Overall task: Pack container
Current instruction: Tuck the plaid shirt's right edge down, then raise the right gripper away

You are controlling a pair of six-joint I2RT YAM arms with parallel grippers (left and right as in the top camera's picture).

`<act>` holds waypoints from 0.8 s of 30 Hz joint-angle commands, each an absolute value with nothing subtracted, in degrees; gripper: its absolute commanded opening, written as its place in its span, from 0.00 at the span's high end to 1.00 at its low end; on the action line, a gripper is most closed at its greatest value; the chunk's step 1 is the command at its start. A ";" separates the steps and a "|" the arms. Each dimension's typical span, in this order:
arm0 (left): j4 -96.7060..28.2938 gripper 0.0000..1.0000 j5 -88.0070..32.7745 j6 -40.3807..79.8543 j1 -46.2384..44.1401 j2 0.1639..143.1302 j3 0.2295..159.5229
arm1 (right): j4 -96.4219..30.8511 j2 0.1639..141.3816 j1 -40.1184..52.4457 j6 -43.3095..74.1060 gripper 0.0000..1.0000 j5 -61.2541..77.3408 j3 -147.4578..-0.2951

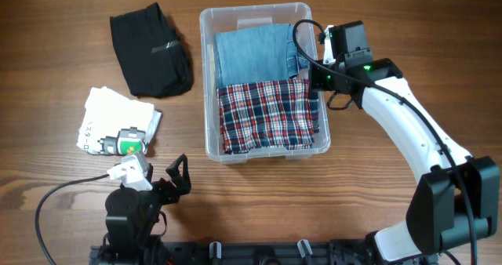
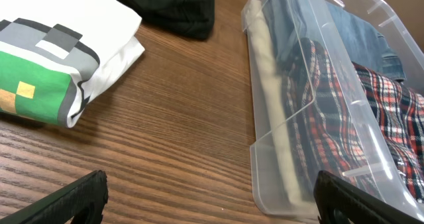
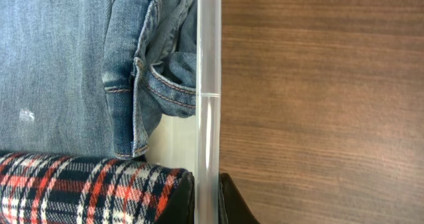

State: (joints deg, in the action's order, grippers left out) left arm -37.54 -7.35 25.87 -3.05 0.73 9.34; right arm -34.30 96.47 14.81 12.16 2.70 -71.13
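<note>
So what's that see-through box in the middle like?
The container is a clear plastic rectangular tub with rounded corners and a thick rim, upright on the wooden table. Inside lie folded blue denim at the far end and red-and-navy plaid cloth nearer the robot, with a beige layer showing through the side wall. The right tool straddles its right wall, one finger each side, apparently pinching it.

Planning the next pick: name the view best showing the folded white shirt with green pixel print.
Overhead: the folded white shirt shows whole. Left wrist crops it at the edge; right wrist misses it.
</note>
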 commanded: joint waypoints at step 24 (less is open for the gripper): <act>-37.36 0.00 -7.64 26.15 -3.09 0.27 9.17 | -48.10 82.11 16.80 8.95 0.96 1.58 -74.59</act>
